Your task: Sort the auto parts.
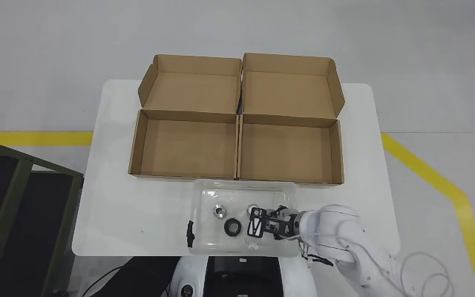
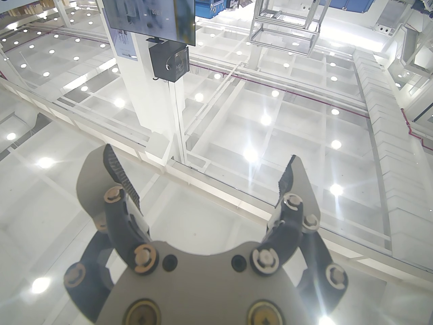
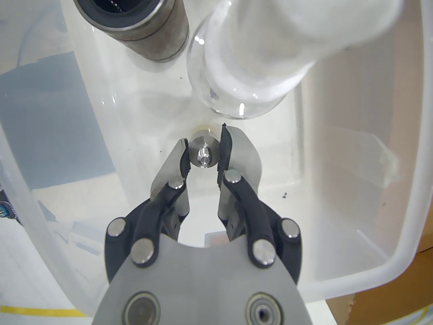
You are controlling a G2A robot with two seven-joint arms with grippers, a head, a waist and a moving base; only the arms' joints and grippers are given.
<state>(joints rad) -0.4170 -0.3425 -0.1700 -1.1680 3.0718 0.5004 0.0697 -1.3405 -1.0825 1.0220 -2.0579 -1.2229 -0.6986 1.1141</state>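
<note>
White table (image 1: 111,208) carried two open cardboard boxes (image 1: 185,147) (image 1: 288,152) side by side, their lids folded back, and a clear plastic bin (image 1: 245,189) stood just in front of them at the near edge.

In the bin the right claw (image 3: 203,135) was closed narrowly on a small silver part (image 3: 200,153). This was a short, bright metal cylinder with a thinner stud sticking out of its end face, and a ribbed black pad pressed against each side. It sat low over the pale bin floor, near the middle of the bin. From above, the right claw (image 1: 256,223) lay toward the bin's right side.

Beside the held part lay a dark steel sleeve (image 3: 135,11) with a black ring at its mouth and rows of tiny balls inside; it showed as a dark ring (image 1: 234,226) from above. A white part with a clear rounded end (image 3: 233,103) rested close to the claw tips, and a small round metal piece (image 1: 220,210) lay farther along.

The left claw (image 2: 200,152) stood wide apart with nothing between its toothed pads, facing a ceiling of lamps.
</note>
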